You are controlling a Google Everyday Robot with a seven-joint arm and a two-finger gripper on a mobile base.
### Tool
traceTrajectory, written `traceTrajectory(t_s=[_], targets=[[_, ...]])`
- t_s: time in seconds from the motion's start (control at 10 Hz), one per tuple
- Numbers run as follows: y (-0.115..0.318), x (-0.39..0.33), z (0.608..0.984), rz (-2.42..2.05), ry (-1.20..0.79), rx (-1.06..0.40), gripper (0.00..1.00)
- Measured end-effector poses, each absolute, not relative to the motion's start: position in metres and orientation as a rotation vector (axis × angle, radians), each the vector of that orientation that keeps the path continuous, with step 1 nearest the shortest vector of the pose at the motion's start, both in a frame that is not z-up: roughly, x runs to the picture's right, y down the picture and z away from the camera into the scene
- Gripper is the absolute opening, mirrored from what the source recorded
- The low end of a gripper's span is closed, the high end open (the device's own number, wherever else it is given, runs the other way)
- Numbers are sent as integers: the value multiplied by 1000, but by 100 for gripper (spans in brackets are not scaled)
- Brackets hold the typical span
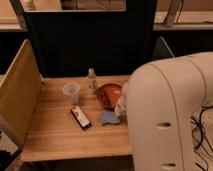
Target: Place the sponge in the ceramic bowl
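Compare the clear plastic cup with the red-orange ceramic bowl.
The clear plastic cup is tall, narrow and see-through; the round red-orange ceramic bowl is wide, shallow and opaque. The cup stands clear of the shut claw; the bowl sits right beside it, near the light-blue sponge. Both rest upright on the wooden table.

Most of the gripper [120, 107] is hidden from you behind the big white arm [165, 115]. Only a pale, closed tip shows just right of the ceramic bowl [104, 95], and you cannot tell whether it touches the sponge [108, 118] in front of the bowl. The arm also covers the bowl's right rim and is cut off by the right and bottom edges. The small bottle [91, 79] just left of the bowl is too blurred to identify. So are the marks on the black packet [80, 117] to the bowl's front left.
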State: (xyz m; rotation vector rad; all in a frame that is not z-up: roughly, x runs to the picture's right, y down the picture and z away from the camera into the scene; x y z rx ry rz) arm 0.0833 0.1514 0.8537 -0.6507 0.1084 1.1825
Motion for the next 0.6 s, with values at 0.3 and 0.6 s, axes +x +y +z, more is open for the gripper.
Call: traceTrajectory(t_s=[0.3, 0.6], targets=[[129, 87, 836, 1201, 49, -608, 0], [74, 97, 806, 1204, -29, -492, 0]])
